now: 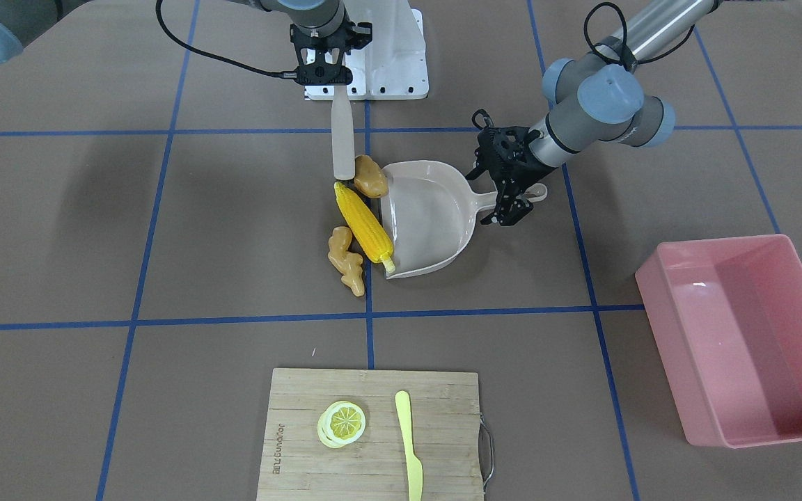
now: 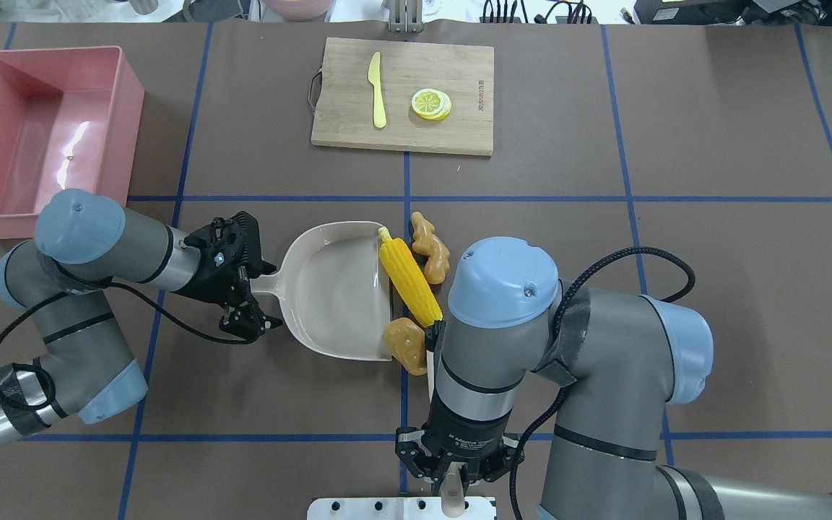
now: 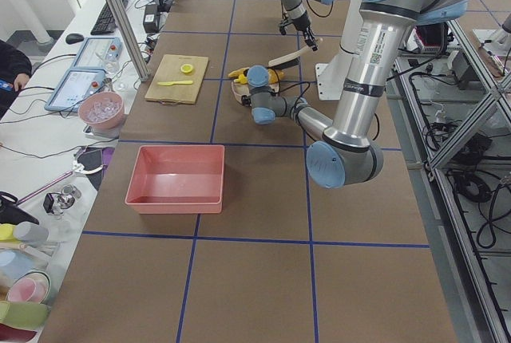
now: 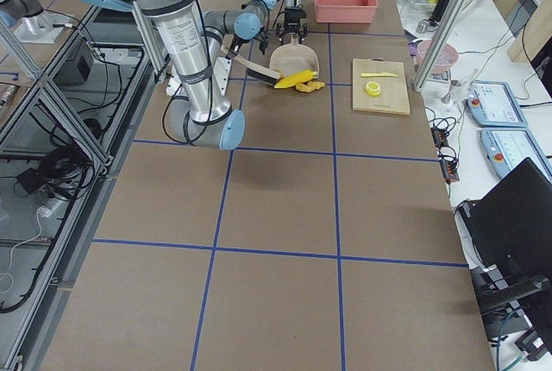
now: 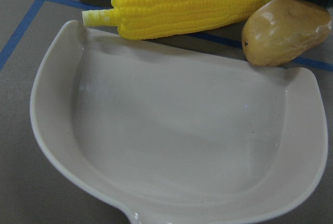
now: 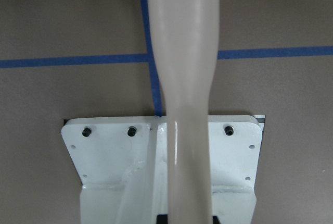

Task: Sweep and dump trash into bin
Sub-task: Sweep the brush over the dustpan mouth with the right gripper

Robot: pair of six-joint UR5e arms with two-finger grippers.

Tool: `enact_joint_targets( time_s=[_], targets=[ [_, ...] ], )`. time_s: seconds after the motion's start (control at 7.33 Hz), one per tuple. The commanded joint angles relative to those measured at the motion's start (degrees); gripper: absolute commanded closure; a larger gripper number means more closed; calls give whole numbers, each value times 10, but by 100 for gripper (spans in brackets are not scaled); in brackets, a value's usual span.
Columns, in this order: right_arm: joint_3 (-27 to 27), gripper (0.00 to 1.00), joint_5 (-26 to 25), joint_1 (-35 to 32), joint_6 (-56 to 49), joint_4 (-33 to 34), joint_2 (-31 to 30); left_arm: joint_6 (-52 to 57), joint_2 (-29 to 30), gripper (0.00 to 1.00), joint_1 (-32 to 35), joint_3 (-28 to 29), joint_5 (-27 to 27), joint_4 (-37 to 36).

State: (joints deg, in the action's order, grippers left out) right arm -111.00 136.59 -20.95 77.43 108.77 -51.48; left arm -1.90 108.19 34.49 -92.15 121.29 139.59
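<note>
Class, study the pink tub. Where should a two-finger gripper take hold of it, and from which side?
Pinch the top rim of one wall of the pink tub, coming straight down, one finger inside and one outside. It stands upright, open and empty, with tall thin walls, and its body looks too wide for the jaws to span.

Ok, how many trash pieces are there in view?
3: corn cob along the dustpan's open edge, ginger root beyond the corn, potato at the edge's end by the beige tool. None look hidden.
</note>
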Motion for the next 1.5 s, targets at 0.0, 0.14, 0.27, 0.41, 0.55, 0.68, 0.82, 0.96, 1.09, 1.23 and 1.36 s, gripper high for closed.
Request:
enact_joint_targets(
  time_s=[0.0,0.14,0.27,0.41,0.55,0.68,0.82,0.96,1.09,1.23,1.36],
  targets=[
    [83,100,18,-25,-1,-4,73,0,0,3,0,0,0,0],
    [98,100,23,-30,-1,-10,80,0,0,2,0,1,0,0],
    [103,100,32,-41,0,-26,80,0,0,3,0,1,0,0],
    [109,100,48,-52,0,-29,84,0,0,3,0,2,0,0],
    [139,100,52,-63,6,-28,115,0,0,3,0,2,0,0],
    [181,100,68,-74,6,-28,146,0,0,3,0,3,0,0],
    [186,100,82,-88,7,-27,153,0,0,3,0,3,0,0],
    [182,100,117,-111,9,-23,152,0,0,3,0,3,0,0],
    [164,100,132,-127,18,-19,139,0,0,3,0,3,0,0],
    [138,100,134,-132,25,18,132,0,0,2,0,3,0,0],
    [94,100,126,-132,25,41,98,0,0,3,0,3,0,-1]
  ],
)
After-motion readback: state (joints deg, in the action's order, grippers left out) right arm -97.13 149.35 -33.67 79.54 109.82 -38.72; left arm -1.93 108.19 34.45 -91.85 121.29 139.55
